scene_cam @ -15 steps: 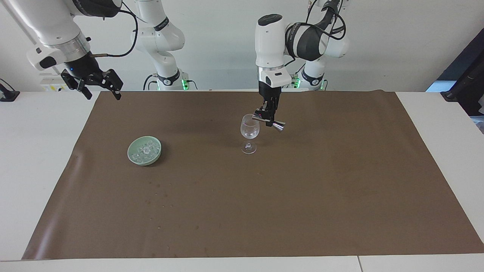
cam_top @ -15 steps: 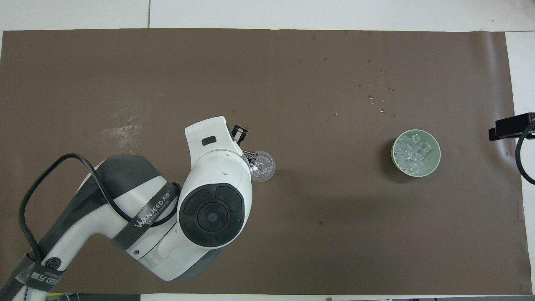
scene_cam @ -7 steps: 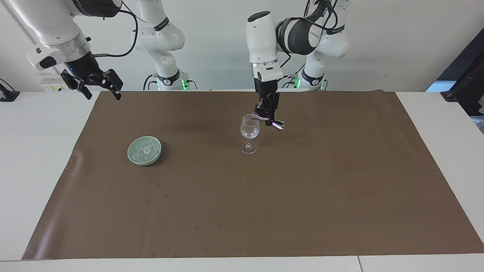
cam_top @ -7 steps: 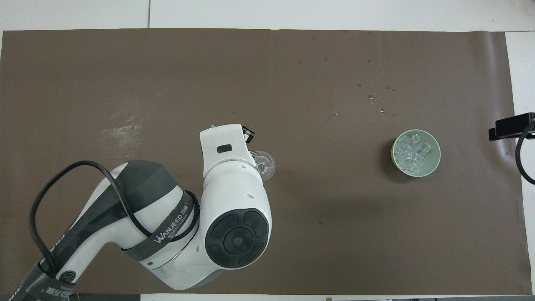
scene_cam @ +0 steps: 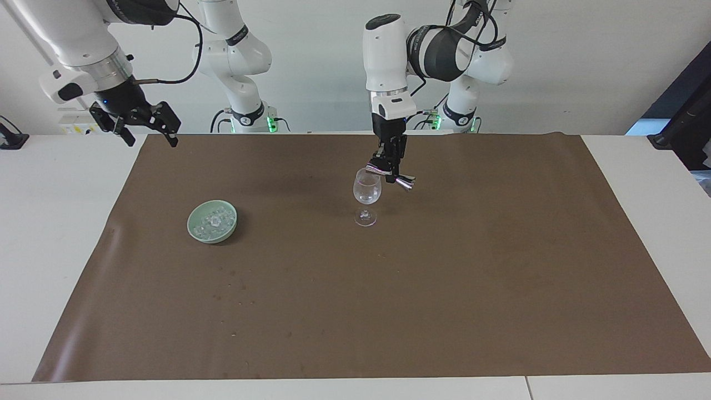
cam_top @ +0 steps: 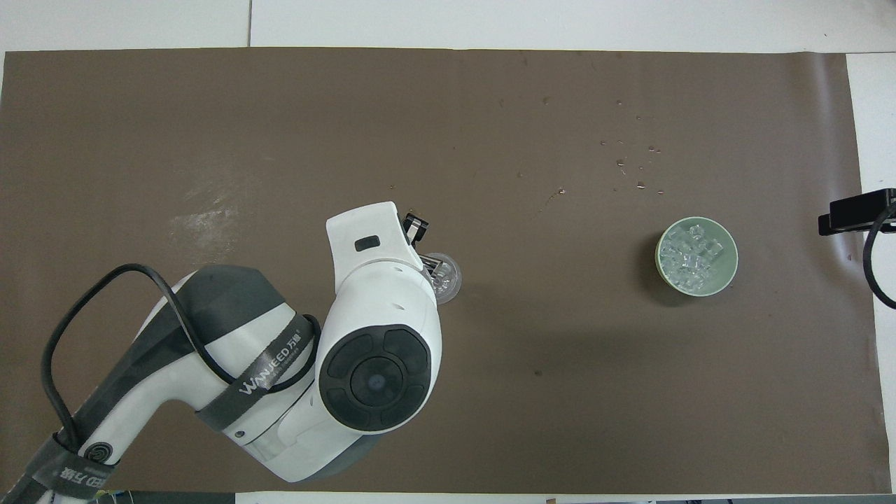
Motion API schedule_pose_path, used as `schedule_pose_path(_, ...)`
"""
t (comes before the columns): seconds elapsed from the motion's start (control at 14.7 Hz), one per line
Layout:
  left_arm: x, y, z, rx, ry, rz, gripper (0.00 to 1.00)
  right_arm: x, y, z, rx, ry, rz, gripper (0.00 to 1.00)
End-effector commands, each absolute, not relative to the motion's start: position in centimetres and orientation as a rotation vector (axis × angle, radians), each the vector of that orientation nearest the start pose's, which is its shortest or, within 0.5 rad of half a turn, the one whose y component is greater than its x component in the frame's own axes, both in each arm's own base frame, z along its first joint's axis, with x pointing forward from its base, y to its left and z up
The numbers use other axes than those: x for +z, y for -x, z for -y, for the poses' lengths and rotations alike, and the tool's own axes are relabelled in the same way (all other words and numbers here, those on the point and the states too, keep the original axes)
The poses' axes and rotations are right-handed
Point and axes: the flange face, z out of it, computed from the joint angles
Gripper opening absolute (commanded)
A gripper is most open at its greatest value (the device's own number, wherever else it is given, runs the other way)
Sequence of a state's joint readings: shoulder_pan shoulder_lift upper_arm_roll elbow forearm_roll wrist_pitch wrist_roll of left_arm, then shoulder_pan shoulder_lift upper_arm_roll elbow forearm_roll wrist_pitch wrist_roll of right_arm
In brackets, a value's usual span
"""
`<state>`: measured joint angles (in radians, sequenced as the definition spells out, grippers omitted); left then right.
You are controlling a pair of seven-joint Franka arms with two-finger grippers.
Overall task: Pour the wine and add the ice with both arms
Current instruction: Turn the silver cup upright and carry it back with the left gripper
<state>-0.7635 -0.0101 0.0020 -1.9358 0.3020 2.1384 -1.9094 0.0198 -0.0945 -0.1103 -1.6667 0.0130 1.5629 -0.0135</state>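
A clear wine glass [scene_cam: 367, 191] stands mid-mat; in the overhead view [cam_top: 445, 278] my left arm partly covers it. My left gripper [scene_cam: 390, 166] is shut on a small metal jigger [scene_cam: 401, 180], held tilted at the glass's rim with one end over the bowl of the glass. The ice [scene_cam: 214, 219] lies heaped in a pale green bowl [scene_cam: 190, 226] toward the right arm's end; the ice [cam_top: 693, 255] and the bowl [cam_top: 660, 246] also show from overhead. My right gripper [scene_cam: 145, 126] waits open and empty, raised over the mat's short edge.
A brown mat [scene_cam: 444, 289] covers most of the white table. Small wet drops [cam_top: 633, 164] lie on the mat, farther from the robots than the bowl. A black stand [scene_cam: 680, 133] is at the left arm's end of the table.
My left arm has swung its wrist and lifted the jigger slightly, keeping it at the glass's rim. The right arm has not moved.
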Motion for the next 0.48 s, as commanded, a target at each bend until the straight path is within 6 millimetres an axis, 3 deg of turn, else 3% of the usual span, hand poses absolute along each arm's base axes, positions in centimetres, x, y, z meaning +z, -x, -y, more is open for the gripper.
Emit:
schedule_pose_path(0.0, 51.8, -45.4, 35.3, -0.278, 2.763, 1.776, 0.00, 62.8, -52.1, 5.2, 0.012, 3.104, -0.104, 1.00)
schedule_pose_path(0.27, 51.6, -48.5, 30.4, 0.049, 2.786, 1.896, 0.00, 62.8, -52.1, 5.1, 0.014, 3.104, -0.102, 1.00)
schedule_pose_path(0.41, 50.3, -50.4, 26.2, 0.230, 2.839, 1.905, 0.00, 62.8, -52.1, 5.1, 0.016, 3.104, -0.101, 1.00)
